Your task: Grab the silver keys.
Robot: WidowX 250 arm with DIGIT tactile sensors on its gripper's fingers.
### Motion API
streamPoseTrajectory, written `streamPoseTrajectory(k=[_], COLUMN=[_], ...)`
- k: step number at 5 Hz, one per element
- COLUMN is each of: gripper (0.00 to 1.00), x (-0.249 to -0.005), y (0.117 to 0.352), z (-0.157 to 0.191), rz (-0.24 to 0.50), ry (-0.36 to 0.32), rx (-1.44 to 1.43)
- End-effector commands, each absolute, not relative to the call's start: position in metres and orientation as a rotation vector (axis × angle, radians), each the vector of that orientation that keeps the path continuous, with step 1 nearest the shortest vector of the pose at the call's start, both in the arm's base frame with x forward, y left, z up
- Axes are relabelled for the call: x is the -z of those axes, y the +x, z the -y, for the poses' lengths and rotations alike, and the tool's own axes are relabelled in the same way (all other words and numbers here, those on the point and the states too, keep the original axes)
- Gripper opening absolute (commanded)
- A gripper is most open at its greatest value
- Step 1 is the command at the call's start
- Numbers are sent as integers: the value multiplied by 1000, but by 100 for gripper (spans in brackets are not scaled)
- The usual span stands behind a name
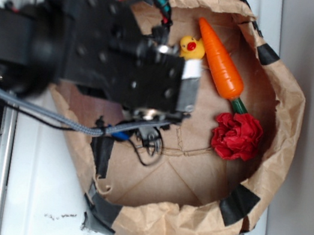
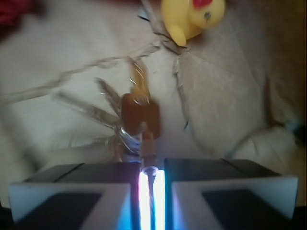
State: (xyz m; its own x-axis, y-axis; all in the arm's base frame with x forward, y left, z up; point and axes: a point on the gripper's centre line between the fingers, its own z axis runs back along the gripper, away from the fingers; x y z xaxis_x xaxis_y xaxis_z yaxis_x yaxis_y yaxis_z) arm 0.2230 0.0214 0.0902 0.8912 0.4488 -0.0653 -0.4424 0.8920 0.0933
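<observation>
Seen from the wrist, the gripper (image 2: 151, 179) is pinched nearly closed on the ring of the silver keys (image 2: 125, 125), fanned over brown paper below a yellow duck (image 2: 192, 17). The exterior view hides them behind the arm, showing a carrot (image 1: 220, 60) instead.

Bag floor (image 1: 195, 176) open btwn red cloth flower (image 1: 237, 136) & near wall. Duck (image 1: 192, 47) & carrot (image 1: 220, 60) crowd far side. Paper bag walls (image 1: 290, 104) ring everything; way in is from above. Loose wires (image 1: 145, 149) by arm.
</observation>
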Motion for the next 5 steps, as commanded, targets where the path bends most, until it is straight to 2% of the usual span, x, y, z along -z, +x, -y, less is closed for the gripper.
streamPoseTrajectory(k=[1,2,3,4,5], gripper=[0,0,0,0,0], x=[-178,-165,-164,-162,-159], y=[227,236,243,243,240], z=[-34,-38,-39,-36,-34], rz=[125,132,123,133,157], ry=[-166,-106,-92,-77,-29], rx=[-373,-412,-426,-414,-420])
